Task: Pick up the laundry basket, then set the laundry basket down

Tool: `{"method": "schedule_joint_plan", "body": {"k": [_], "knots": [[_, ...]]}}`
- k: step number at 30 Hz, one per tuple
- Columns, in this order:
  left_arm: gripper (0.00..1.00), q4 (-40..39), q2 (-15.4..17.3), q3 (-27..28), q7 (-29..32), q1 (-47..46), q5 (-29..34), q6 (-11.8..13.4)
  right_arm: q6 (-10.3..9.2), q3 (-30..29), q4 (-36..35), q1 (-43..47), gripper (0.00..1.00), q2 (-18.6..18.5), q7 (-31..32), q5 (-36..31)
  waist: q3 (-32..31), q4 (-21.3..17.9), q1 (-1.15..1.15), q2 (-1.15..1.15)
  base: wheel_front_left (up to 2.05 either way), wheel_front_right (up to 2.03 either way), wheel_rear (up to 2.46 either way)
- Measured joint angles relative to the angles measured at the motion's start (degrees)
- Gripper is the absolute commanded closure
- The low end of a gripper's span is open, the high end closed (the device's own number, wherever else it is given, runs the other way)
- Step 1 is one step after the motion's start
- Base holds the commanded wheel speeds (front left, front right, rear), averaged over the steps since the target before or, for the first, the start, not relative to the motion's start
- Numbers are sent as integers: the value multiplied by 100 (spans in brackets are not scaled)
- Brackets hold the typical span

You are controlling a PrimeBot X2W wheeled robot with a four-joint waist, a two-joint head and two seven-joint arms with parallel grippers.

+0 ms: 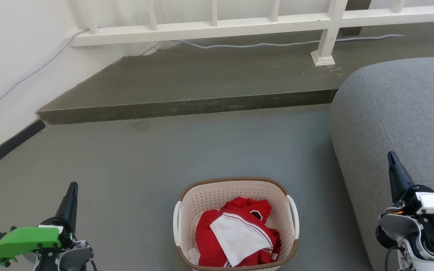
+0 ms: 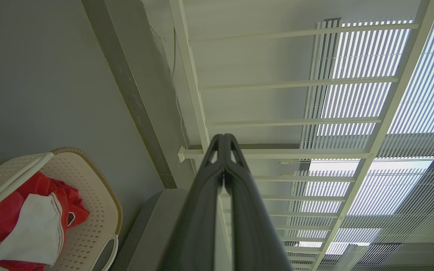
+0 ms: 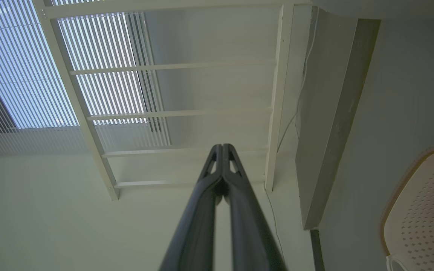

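On the grey floor (image 1: 202, 150), beside a grey sofa (image 1: 401, 113) at the right and before a low dark step (image 1: 202, 75) under a white railing (image 1: 239, 24), the laundry basket (image 1: 209, 199) stands upright between the two arms, touching neither. Red and white clothes (image 1: 236, 235) are heaped inside it. Off to either side, the left end effector (image 1: 72, 186) and the right end effector (image 1: 390, 156) hang well apart from its handles, each with fingertips pressed together, gripping nothing.
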Motion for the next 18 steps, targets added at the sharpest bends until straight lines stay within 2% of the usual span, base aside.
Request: {"method": "schedule_joint_plan", "body": {"k": [18], "knots": [[100, 0, -1, 0, 0, 0, 0, 0, 0, 0, 0, 0, 100, 1, 0, 0, 0, 0, 0, 0, 0, 0, 0]]}}
